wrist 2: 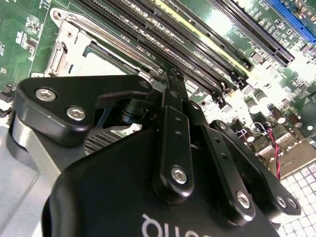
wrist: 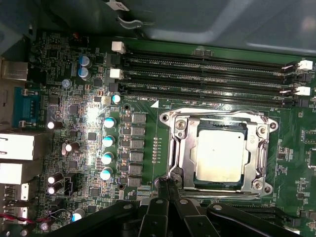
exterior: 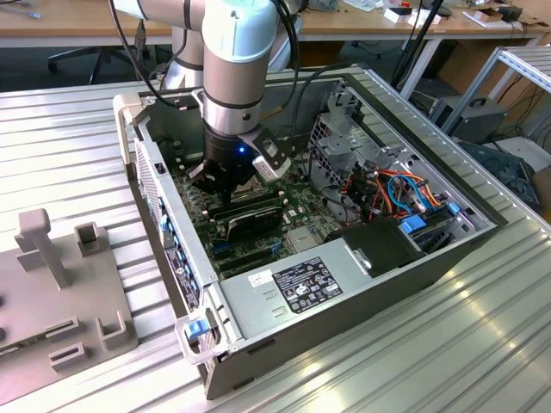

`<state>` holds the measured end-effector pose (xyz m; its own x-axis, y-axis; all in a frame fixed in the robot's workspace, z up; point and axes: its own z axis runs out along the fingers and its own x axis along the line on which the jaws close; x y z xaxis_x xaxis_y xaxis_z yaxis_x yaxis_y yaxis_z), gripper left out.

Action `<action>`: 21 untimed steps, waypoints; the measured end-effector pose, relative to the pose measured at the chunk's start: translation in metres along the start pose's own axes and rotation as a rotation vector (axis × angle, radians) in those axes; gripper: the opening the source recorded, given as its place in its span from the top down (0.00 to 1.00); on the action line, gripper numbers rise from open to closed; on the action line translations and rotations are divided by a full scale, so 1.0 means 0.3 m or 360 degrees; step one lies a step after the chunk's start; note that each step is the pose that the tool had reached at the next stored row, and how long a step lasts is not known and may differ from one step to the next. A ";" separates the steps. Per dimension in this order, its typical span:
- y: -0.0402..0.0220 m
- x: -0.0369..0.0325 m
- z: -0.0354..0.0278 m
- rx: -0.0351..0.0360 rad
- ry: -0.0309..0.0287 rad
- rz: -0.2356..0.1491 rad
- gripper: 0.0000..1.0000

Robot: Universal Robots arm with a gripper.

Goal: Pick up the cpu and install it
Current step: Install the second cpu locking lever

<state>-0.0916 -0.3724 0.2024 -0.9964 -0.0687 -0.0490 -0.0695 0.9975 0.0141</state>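
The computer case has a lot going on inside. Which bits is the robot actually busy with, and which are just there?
Part of the job:
- cpu, lying in its socket
- socket's metal frame
- gripper, low over the board beside the socket

Just there:
- memory slots
- power supply
- coloured cables
- grey fixture outside the case

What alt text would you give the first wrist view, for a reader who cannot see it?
A silver-grey cpu lies flat inside the shiny metal-framed socket on a green motherboard, with the black gripper fingers meeting just at the frame's near edge. Long dark memory slots run beyond the socket, and blue-topped capacitors stand in a row beside it.
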 end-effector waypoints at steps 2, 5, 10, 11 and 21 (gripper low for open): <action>0.000 0.000 0.000 0.0003 0.00002 -0.0001 0.89; 0.000 0.003 0.000 0.0004 -0.00001 -0.0001 0.89; 0.001 0.011 -0.001 0.0004 -0.00021 -0.0001 0.89; 0.001 0.012 -0.001 0.0004 -0.00022 -0.0001 0.89; 0.001 0.014 0.005 0.0018 -0.00013 -0.0002 0.89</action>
<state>-0.0956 -0.3724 0.2009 -0.9963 -0.0697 -0.0498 -0.0700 0.9975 0.0028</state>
